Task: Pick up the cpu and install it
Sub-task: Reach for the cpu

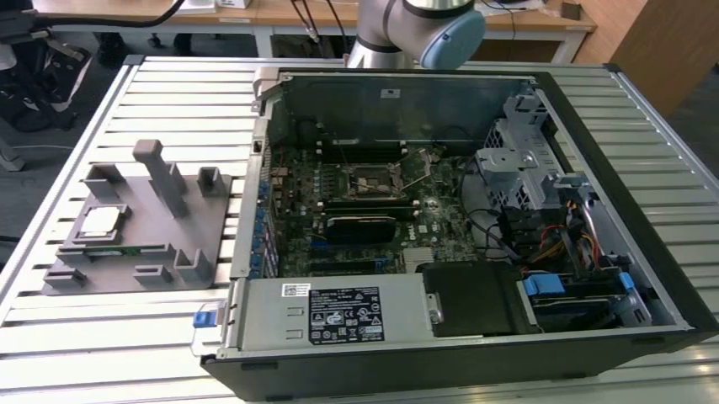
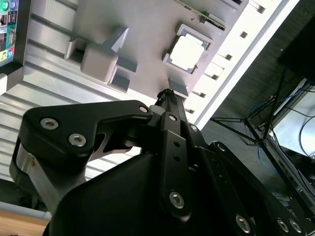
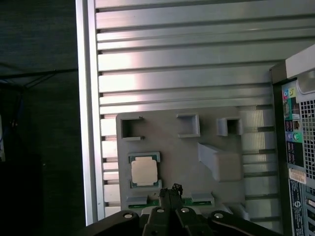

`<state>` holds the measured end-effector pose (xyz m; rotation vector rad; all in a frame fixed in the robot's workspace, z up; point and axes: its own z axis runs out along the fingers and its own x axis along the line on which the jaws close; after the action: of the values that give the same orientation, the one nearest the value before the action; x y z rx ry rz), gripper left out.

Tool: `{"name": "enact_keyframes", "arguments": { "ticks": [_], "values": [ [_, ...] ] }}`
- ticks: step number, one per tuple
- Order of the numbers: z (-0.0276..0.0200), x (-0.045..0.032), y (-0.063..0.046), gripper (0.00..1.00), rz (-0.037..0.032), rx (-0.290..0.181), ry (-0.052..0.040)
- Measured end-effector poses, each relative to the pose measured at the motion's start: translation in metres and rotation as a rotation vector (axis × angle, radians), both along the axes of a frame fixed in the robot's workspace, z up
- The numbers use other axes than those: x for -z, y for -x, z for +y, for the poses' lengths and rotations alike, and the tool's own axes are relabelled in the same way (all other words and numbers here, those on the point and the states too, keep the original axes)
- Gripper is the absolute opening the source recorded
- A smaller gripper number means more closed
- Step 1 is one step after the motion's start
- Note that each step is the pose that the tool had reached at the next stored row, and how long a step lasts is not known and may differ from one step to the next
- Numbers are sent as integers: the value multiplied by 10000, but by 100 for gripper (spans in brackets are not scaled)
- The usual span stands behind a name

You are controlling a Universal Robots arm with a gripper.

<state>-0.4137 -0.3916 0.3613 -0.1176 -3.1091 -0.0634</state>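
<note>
CPU [image 1: 99, 222] lies flat, silver lid up, in a shallow square seat on the grey fixture plate [image 1: 151, 215], which sits on the slatted metal table [image 1: 168, 93] at the exterior view's left, well apart from the open computer case [image 1: 629, 210]. In both wrist views the CPU [image 2: 187, 51] [image 3: 144, 172] shows as a bright square with a thin green border, framed by low grey walls, and nothing touches it.

The arm [image 1: 388, 34] stands at the far edge of the table behind the case, its silver tube and pale blue joint cap [image 1: 452, 38] showing at the top edge of the exterior view. Both wrist views look along the black linkage of the gripper [image 2: 165, 93] [image 3: 171, 189] toward the table, so the tool points down at the fixture plate [image 2: 147, 29] [image 3: 167, 142] from well above it. Its two slim fingers are pressed together at the tips and hold nothing. The tips line up over the plate close to the CPU's seat, to one side of it, clear of the chip and of the grey blocks.

A thin green strip [image 3: 147, 201] rests in slots across the plate beside the CPU. A tall grey ramp block [image 1: 163, 172] rises from the middle of the plate. Inside the case, the motherboard [image 1: 371, 202] lies exposed with its square socket [image 1: 376, 181] near the centre and a black heatsink block [image 1: 359, 227] just beside it
</note>
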Motion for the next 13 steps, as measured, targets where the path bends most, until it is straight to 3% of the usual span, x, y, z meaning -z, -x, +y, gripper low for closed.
{"name": "enact_keyframes", "arguments": {
  "ticks": [13],
  "values": [
    [0,43,115,11,162,-3,1]
  ]
}}
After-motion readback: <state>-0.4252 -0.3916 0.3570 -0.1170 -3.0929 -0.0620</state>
